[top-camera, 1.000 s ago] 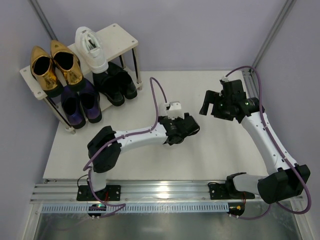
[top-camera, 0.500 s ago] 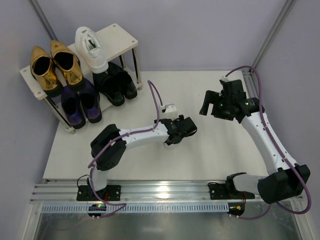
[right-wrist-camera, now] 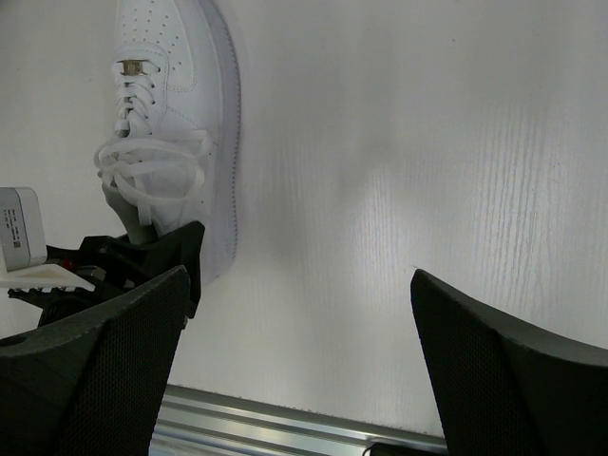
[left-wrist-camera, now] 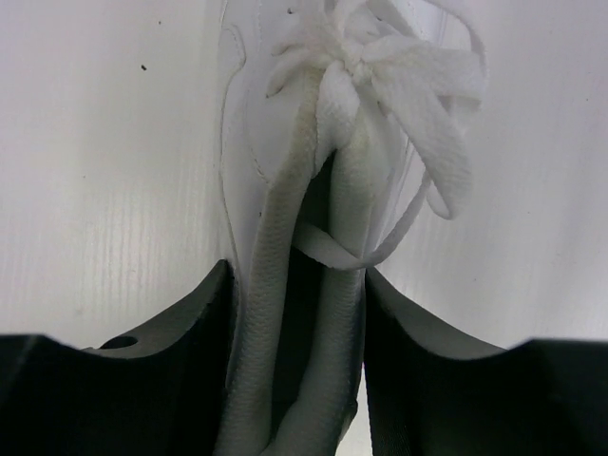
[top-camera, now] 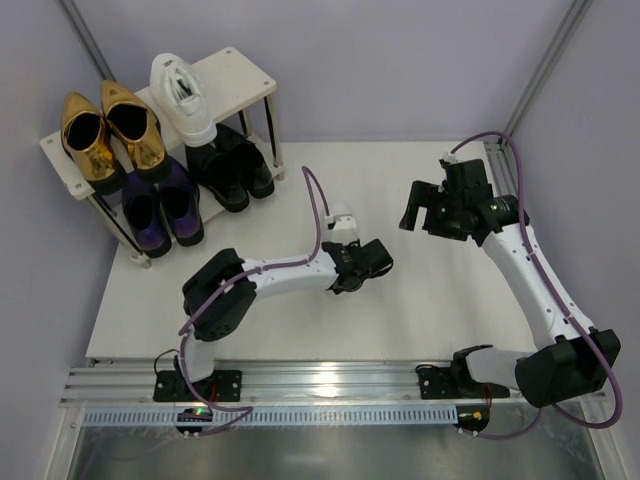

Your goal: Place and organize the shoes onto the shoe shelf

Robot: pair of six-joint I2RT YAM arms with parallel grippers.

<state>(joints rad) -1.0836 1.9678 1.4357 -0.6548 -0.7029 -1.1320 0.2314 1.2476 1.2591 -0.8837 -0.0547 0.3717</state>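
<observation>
White sneaker (right-wrist-camera: 176, 114) lies on the table (right-wrist-camera: 427, 142), well apart from the shoe shelf (top-camera: 245, 75). The left gripper (left-wrist-camera: 296, 275) has just pinched in on its collar, ready to lift. The right gripper (right-wrist-camera: 299, 285) gapes empty.

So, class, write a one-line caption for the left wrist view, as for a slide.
Left gripper clamps the heel collar of a white sneaker lying on the table.

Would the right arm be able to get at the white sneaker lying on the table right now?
Probably yes, at the toe: nothing lies between the sneaker and the right arm's fingers, spread open above the table. The left arm's fingers pinch its heel end, though.
</observation>
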